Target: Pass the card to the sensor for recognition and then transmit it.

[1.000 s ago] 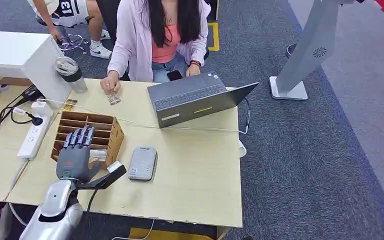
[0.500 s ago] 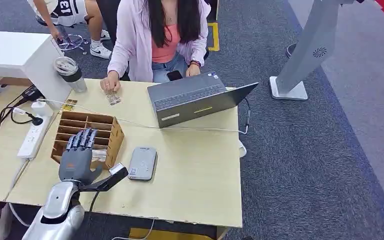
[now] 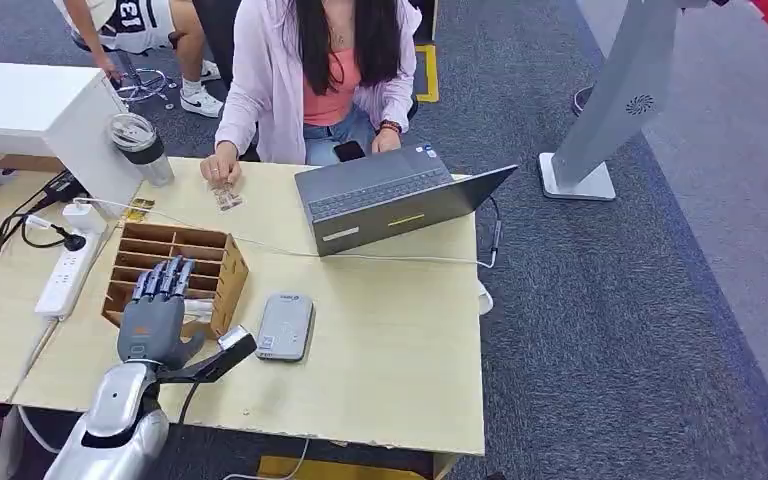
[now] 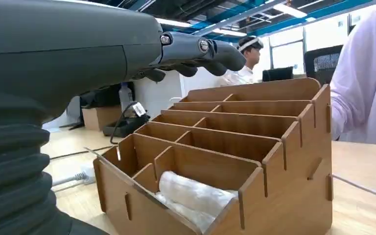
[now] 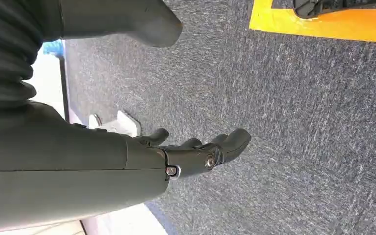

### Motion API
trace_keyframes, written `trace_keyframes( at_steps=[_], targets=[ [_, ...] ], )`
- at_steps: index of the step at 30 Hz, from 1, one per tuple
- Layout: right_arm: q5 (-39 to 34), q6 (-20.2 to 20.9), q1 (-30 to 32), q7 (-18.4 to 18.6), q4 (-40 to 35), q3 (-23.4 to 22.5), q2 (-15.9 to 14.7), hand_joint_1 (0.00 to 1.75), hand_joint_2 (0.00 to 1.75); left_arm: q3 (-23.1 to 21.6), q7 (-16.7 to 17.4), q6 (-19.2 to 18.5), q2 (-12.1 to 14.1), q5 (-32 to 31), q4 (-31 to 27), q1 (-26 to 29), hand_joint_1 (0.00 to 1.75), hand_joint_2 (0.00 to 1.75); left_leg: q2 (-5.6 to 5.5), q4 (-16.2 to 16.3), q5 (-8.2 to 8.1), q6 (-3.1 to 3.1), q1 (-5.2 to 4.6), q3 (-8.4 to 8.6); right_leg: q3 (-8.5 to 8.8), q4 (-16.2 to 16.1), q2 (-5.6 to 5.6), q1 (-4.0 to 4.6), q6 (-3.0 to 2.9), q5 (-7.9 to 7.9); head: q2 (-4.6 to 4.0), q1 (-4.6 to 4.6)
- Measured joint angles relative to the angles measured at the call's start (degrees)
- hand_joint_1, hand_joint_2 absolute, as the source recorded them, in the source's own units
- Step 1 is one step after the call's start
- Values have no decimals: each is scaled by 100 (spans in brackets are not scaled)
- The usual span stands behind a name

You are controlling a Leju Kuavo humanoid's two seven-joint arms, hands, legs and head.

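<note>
Left robot hand (image 3: 153, 318) open, empty, over wooden organizer (image 3: 222, 268) on pale table (image 3: 390, 340); grey carpet (image 3: 640, 300) beyond.

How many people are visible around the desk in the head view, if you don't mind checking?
2: one person in a pink shirt seated at the desk's far side behind the laptop, and another, partly cut off, in a numbered jersey at the far left.

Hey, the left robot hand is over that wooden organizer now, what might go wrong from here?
1. The left robot hand hovers empty over the brown wooden slotted organizer; reaching down, its fingers might catch a thin divider and shift the box.
2. The white wrapped item in the nearest compartment lies low between walls, so a grasp may slip.
3. The grey rectangular sensor sits close beside the organizer and might get knocked.
</note>
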Motion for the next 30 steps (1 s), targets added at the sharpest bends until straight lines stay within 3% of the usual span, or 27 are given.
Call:
trace_keyframes(
  at_steps=[30],
  targets=[
    [85,42,0,-9,0,-7,0,0,175,89,208,-19,13,-79,0,-19,0,175,0,0,0,0,0,0,0,0,0,0,0,0,0,0]
  ],
)
